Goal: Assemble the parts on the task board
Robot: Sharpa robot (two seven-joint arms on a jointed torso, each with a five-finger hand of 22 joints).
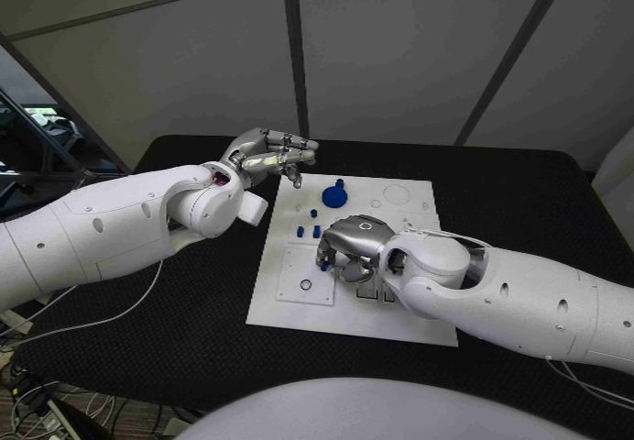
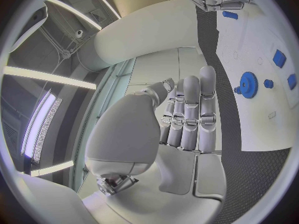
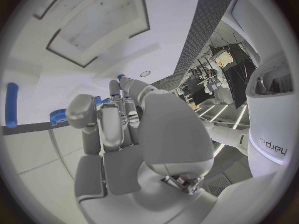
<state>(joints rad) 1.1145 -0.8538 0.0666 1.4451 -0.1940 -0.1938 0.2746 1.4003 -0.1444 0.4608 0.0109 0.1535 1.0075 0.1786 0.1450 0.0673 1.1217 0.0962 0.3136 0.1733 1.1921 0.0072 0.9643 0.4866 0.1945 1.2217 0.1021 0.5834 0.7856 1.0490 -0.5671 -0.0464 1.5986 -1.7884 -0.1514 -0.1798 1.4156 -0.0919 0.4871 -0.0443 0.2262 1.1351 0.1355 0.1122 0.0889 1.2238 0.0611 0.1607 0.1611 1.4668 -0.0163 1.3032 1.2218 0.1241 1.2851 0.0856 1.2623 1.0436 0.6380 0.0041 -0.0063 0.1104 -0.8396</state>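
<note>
Right hand (image 1: 355,249): fingers curled down on task board (image 1: 403,316) centre, contents hidden, grasp indeterminate. Left hand (image 1: 268,154): eleven o'clock, empty, fingers apart, standing by. Blue gear (image 1: 334,194): twelve o'clock.

the task board (image 1: 409,316) lies in the middle of the table (image 1: 146,357). the gear part (image 1: 334,194) stands near the board's far edge, smaller parts (image 1: 314,215) just before it. the left hand (image 1: 268,156) hangs beyond the board's far left corner; the right hand (image 1: 352,249) rests over the board's middle.
</note>
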